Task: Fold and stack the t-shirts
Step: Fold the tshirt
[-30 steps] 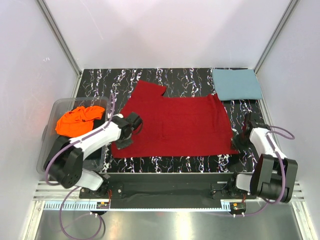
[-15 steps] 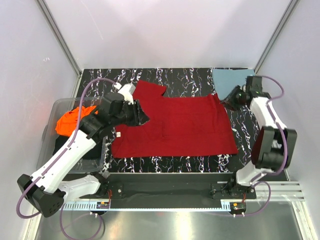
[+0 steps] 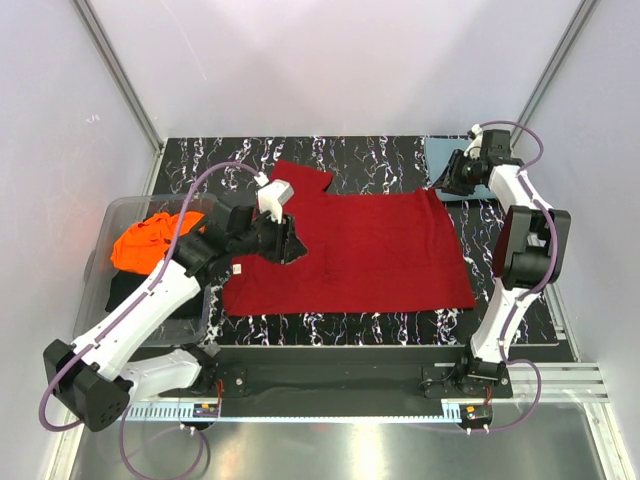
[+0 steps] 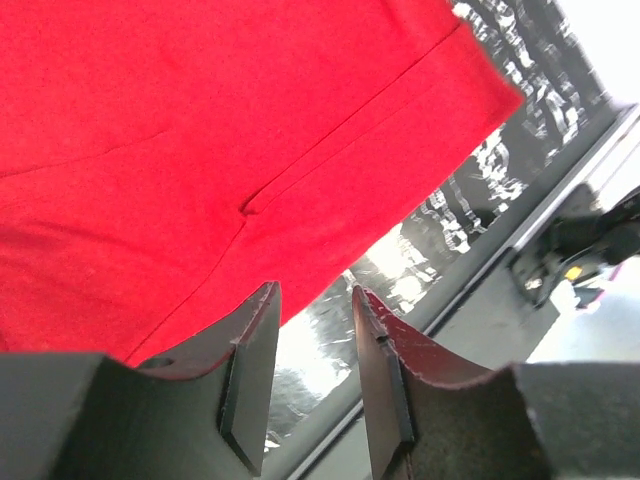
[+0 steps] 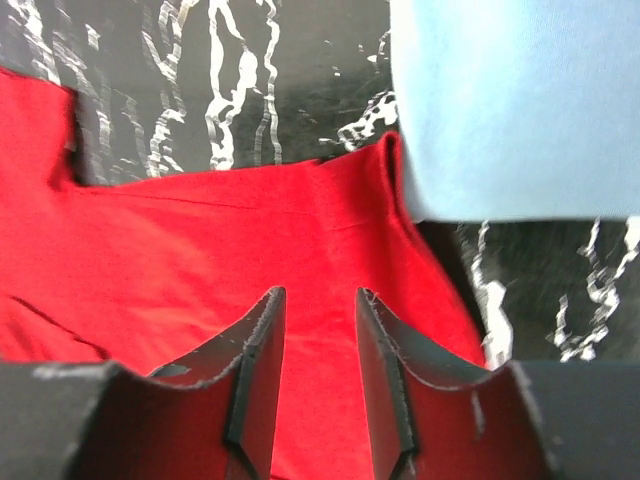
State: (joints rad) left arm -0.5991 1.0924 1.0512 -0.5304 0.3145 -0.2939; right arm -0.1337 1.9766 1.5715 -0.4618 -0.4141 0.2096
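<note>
The clear bin point(image 3: 108, 214) holds the orange and black shirts. The red shirt point(image 3: 370, 250) lies spread on the table point(image 3: 400, 325), with the folded blue shirt point(image 5: 510, 100) just beside its far right corner. The left gripper point(image 4: 313, 295) and the right gripper point(image 5: 318, 295) hover with fingers slightly apart, empty.

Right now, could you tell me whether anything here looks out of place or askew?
Nothing looks damaged or spilled. Only the orange and black t-shirts stand out: they lie crumpled in the clear bin at left, while the red t-shirt lies spread flat.

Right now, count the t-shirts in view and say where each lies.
4: red t-shirt spread mid-table; teal-blue t-shirt folded at far right corner; orange and black t-shirts bunched in the left bin. More may hide beneath them.
</note>
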